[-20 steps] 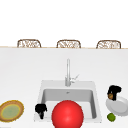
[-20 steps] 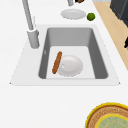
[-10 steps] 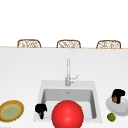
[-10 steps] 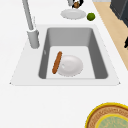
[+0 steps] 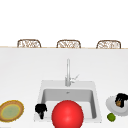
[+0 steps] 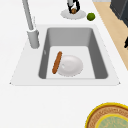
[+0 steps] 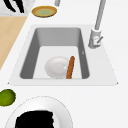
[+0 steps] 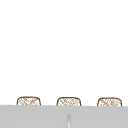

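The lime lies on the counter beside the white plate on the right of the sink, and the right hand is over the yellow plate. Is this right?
Not quite. The lime does lie beside the white plate right of the sink, but the right hand is over that white plate, at a small brown thing, as the front view shows. The yellow plate lies left of the sink.

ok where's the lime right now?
The lime sits on the counter right of the sink, just beside the white plate where the right hand is. In the left side view it lies at the far end, right of that plate.
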`<state>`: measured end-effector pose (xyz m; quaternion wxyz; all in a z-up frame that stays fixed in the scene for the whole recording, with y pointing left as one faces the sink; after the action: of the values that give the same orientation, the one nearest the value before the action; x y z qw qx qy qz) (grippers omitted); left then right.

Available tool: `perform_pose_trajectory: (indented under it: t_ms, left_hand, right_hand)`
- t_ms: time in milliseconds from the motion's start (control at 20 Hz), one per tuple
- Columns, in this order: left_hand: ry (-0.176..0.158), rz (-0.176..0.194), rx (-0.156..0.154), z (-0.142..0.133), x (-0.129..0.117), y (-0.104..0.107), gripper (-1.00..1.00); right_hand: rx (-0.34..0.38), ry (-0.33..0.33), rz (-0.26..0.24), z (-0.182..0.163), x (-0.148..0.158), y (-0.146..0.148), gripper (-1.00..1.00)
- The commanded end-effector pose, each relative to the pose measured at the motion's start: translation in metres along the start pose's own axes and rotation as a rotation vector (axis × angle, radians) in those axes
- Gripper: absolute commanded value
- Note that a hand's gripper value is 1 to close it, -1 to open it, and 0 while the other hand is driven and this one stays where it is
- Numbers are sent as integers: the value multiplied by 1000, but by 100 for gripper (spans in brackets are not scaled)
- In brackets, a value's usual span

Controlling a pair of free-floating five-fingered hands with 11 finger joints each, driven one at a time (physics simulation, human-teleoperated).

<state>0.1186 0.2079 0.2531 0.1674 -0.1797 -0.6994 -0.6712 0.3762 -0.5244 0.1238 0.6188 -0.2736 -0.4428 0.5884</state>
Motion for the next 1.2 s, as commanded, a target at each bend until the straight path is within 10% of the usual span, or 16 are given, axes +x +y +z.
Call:
perform_pose_trajectory:
  t_ms: [0, 50, 650, 1150]
  left_hand:
    - [0, 0, 0, 0, 0, 0, 0]
    - [0, 0, 0, 0, 0, 0, 0]
    - [0, 0, 0, 0, 0, 0, 0]
    - [0, 0, 0, 0, 0, 0, 0]
  right_hand:
    - [-6, -19, 65, -21, -20, 15, 100]
    - [-5, -16, 69, -26, -25, 19, -100]
    - [192, -105, -131, -18, -37, -7, -100]
    - [263, -58, -69, 13, -18, -47, -100]
